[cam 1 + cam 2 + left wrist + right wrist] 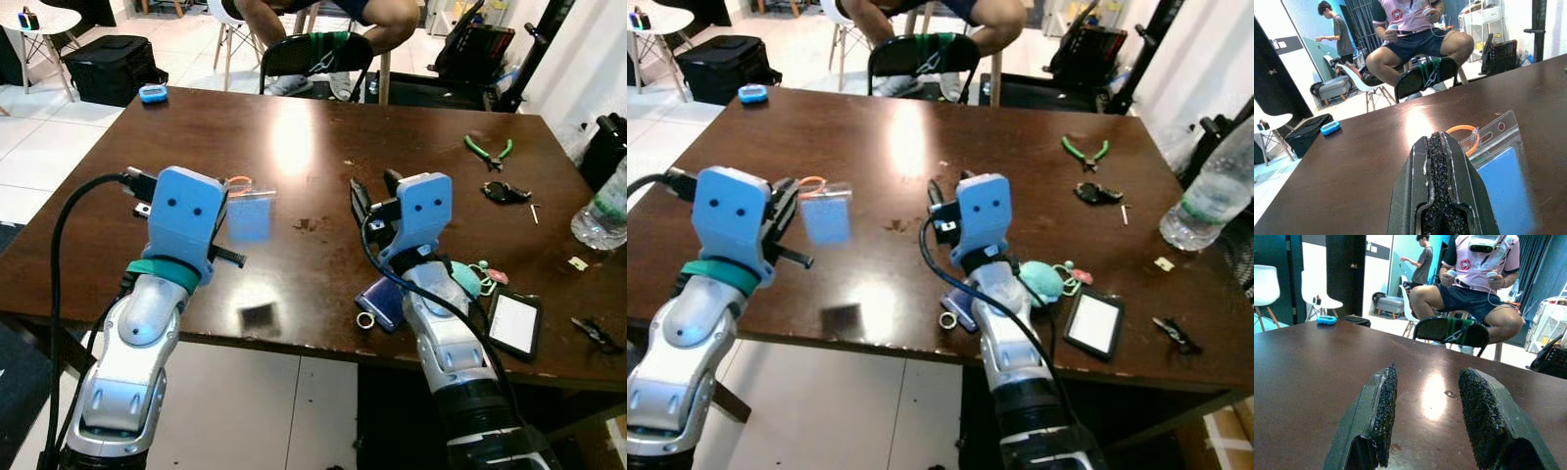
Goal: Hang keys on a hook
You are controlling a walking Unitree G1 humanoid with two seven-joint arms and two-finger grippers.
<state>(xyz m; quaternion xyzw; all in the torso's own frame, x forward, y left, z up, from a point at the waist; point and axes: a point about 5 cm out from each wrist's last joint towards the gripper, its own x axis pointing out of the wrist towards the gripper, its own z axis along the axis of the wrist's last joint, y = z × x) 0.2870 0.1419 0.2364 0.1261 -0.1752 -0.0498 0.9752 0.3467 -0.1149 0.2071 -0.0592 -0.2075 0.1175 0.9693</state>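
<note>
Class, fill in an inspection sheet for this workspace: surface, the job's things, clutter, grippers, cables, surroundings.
Surface: dark brown table, glossy, with light glare.
Job's things: keys with teal fob by the near edge, beside the right arm; black key fob further right; no hook seen.
Clutter: blue badge holder with orange loop, green pliers, phone, water bottle, small blue case.
Grippers: left gripper shut, holding up the badge holder by its loop; right gripper open, above bare table.
Cables: black cable along the left arm.
Surroundings: seated person, chairs, tiled floor.
</note>
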